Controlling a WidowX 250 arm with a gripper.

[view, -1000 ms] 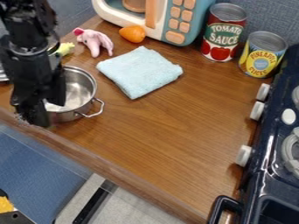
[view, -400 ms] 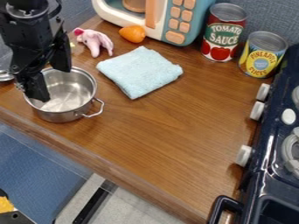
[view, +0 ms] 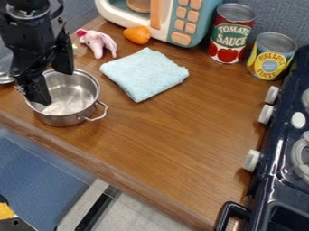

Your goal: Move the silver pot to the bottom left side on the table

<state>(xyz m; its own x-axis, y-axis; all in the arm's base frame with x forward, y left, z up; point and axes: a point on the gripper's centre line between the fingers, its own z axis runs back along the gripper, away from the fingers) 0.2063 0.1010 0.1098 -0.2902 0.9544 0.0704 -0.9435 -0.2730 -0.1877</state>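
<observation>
A black two-finger gripper (view: pixel 53 85), fingers parted, hangs over a round silver metal pot (view: pixel 63 119) at frame left, near the lower edge of the brown wooden surface (view: pixel 169 144); placement appears complete, leaving only withdrawal.

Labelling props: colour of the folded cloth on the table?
Light blue cloth, best seen in the camera view.

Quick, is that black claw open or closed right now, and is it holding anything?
Claw: open, fingers spread apart, no object visible gripped between them, at the silver pot.
</observation>
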